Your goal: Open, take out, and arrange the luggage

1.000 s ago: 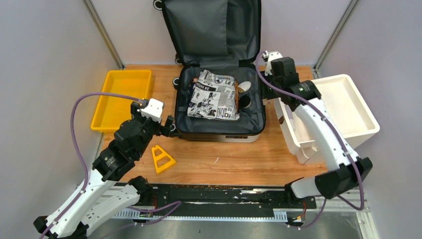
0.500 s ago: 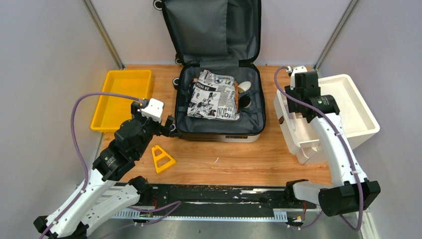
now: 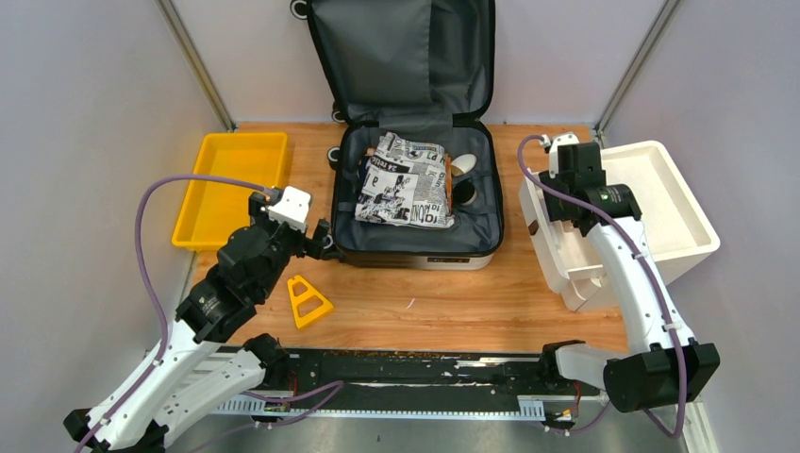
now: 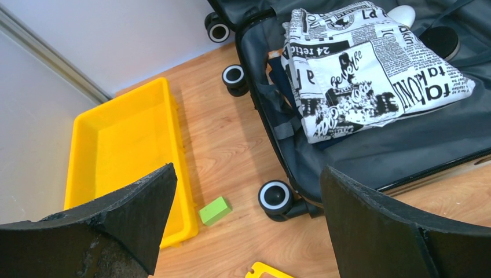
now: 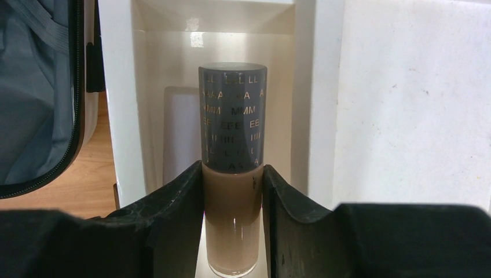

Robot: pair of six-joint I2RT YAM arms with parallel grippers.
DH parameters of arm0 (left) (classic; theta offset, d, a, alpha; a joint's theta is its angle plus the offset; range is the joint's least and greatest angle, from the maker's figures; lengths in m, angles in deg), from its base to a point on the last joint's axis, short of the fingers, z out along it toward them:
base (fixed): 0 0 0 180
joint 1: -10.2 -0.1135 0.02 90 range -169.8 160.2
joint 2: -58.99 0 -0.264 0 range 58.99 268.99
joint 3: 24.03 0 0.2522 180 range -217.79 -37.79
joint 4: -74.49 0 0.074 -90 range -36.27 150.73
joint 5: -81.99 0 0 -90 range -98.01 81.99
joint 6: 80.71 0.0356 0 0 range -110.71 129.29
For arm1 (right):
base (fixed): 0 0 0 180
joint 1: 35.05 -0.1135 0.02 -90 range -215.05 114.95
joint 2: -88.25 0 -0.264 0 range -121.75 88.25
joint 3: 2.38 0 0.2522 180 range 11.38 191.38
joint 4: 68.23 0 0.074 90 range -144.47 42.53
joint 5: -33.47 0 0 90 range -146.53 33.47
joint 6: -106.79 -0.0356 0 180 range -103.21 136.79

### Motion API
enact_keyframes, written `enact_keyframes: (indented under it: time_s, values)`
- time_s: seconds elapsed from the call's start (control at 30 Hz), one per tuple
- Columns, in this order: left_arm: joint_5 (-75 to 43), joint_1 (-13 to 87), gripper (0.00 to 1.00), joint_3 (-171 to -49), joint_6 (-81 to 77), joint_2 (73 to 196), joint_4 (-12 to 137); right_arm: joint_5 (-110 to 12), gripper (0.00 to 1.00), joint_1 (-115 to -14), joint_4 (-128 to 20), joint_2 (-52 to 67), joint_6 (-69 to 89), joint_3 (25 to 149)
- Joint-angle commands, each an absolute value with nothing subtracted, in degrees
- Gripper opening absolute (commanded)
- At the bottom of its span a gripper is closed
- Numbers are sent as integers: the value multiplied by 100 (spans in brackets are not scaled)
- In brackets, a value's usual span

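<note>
The luggage (image 3: 415, 253) lies open at the back centre, its lid (image 3: 396, 57) propped against the wall. A folded newspaper-print cloth (image 3: 406, 179) rests on its grey lining (image 4: 376, 150). A white object (image 3: 464, 164) and a dark round one (image 3: 464, 193) lie beside the cloth. My left gripper (image 3: 316, 241) hangs open and empty (image 4: 248, 171) by the luggage's front-left wheel (image 4: 275, 197). My right gripper (image 3: 571, 189) is shut (image 5: 233, 174) on a bottle (image 5: 233, 116) with a dark lettered cap and beige contents. It holds the bottle upright over the white bin's narrow left compartment (image 5: 173, 133).
A white bin (image 3: 651, 203) stands right of the luggage, a yellow tray (image 3: 231, 184) to its left. A green block (image 4: 214, 209) lies next to the tray's near corner. A yellow triangular piece (image 3: 308, 300) sits on the wood in front of the left gripper.
My right arm has swung from the luggage's right edge over to the white bin, carrying the bottle. The left arm has not moved.
</note>
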State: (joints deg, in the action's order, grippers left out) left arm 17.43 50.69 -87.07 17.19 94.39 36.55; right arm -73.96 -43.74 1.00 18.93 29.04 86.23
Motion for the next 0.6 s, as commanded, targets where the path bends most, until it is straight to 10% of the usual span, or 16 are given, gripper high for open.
enact_keyframes:
  time_s: [0.0, 0.57]
  values:
    - [1781, 5081, 100, -8694, 1809, 9458, 3859, -7292, 38, -4343, -143, 2137, 2972, 8608]
    - [1786, 5084, 100, -8706, 1816, 9442, 3863, -6430, 43, -4355, 33, 2296, 2547, 9212]
